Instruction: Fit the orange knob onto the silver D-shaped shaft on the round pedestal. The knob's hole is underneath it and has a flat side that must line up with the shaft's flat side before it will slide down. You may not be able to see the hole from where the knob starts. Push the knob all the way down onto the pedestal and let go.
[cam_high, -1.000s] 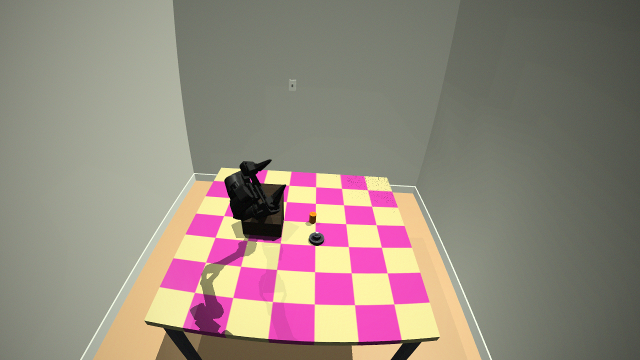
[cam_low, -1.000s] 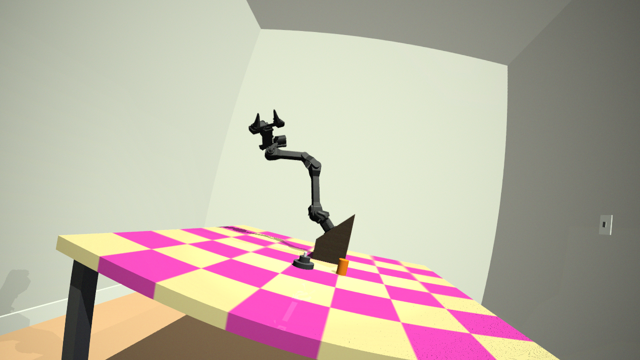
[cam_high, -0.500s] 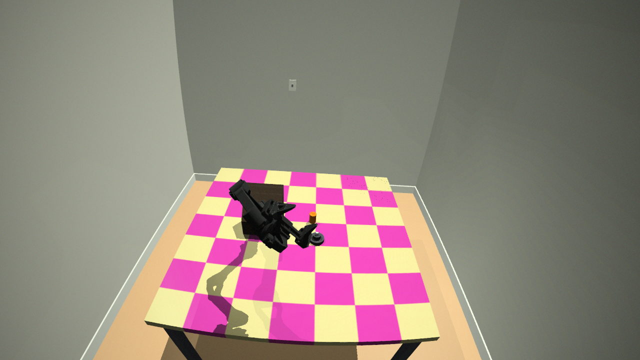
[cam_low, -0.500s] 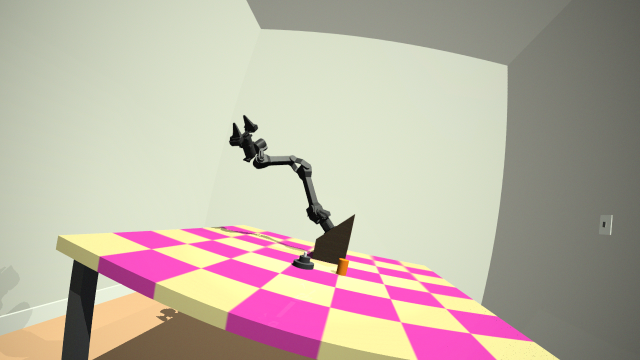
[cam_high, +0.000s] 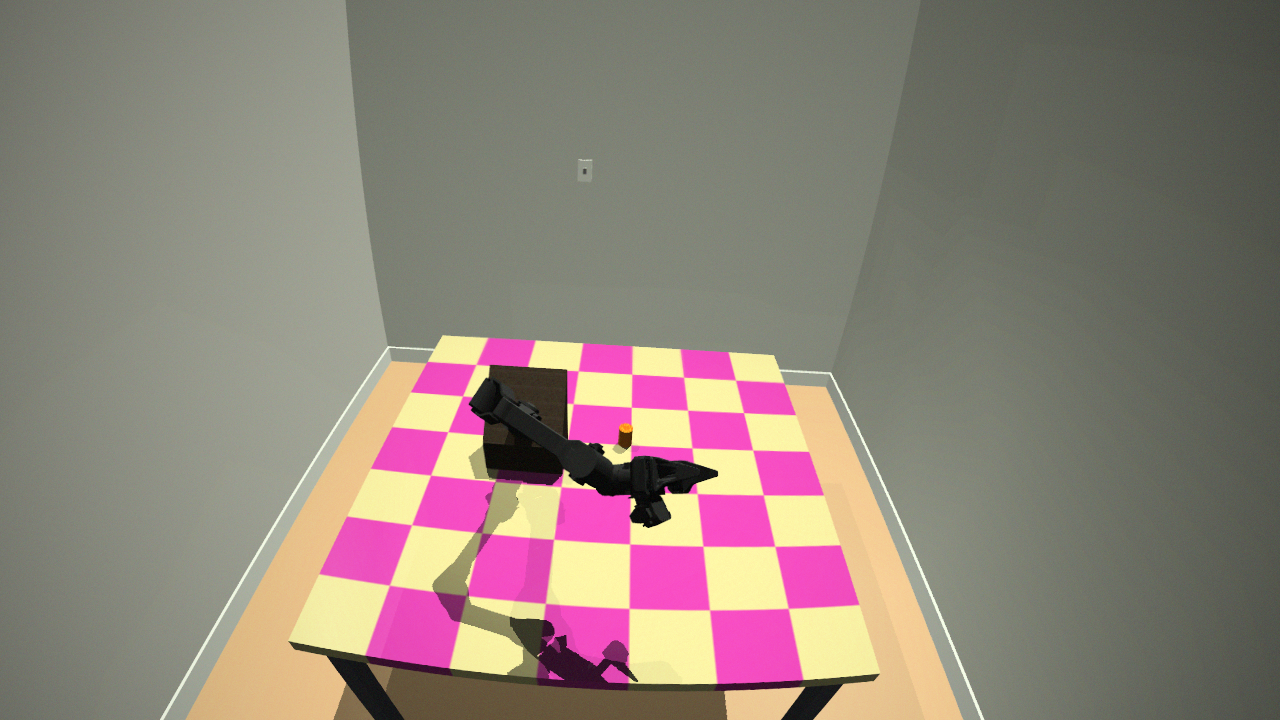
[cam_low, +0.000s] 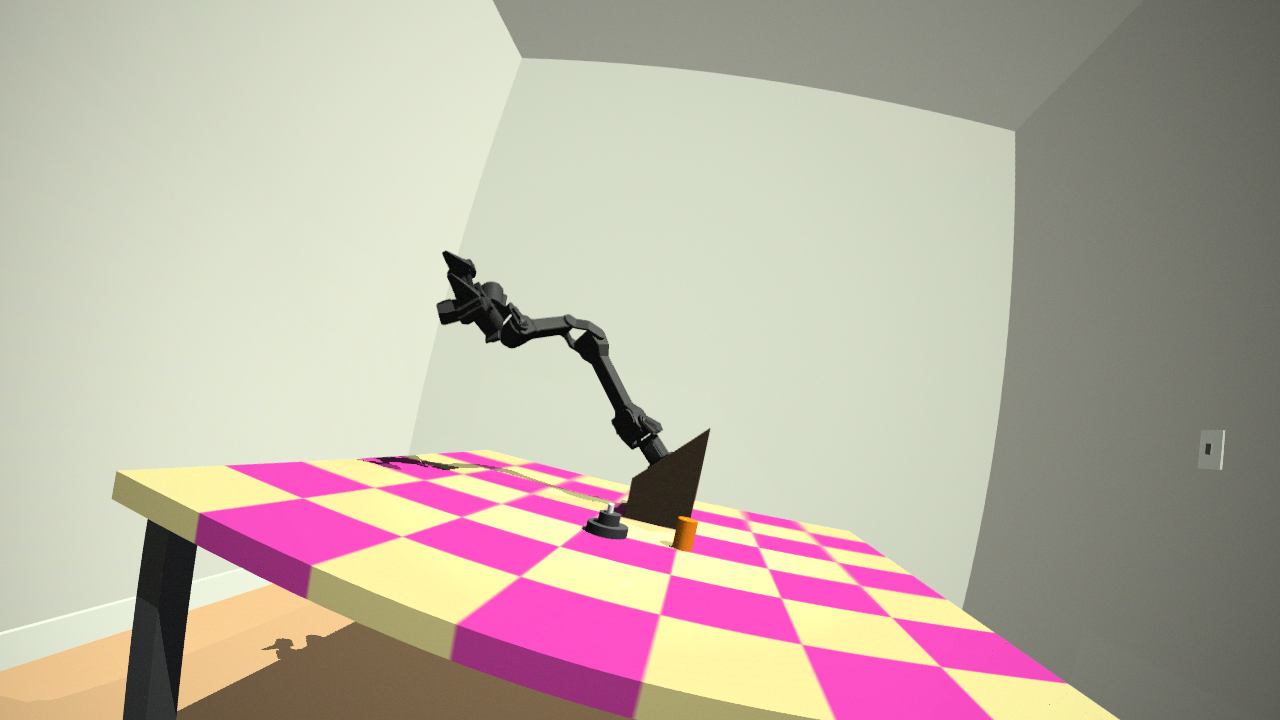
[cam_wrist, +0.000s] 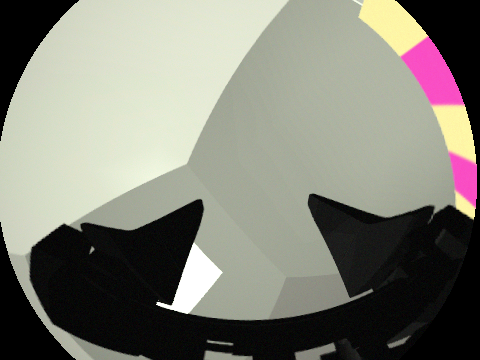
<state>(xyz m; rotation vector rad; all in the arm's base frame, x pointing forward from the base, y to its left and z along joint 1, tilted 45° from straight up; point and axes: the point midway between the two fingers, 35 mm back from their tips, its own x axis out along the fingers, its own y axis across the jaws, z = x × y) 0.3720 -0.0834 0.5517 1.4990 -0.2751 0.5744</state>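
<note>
The orange knob stands upright on the checkered table. The dark round pedestal stands left of it in the exterior view, with the silver shaft upright on top. In the top view the arm hides the pedestal. The shaft's flat side is too small to make out, and the knob's hole is not visible. My gripper is open, with nothing between its fingers. It is raised high above the table, away from the knob and pedestal, and the wrist view shows mostly walls.
A dark brown block with a sloping top stands at the arm's base, close behind the knob and pedestal in the exterior view. The pink and yellow table has its front edge toward the top camera. The black arm stretches out above the table.
</note>
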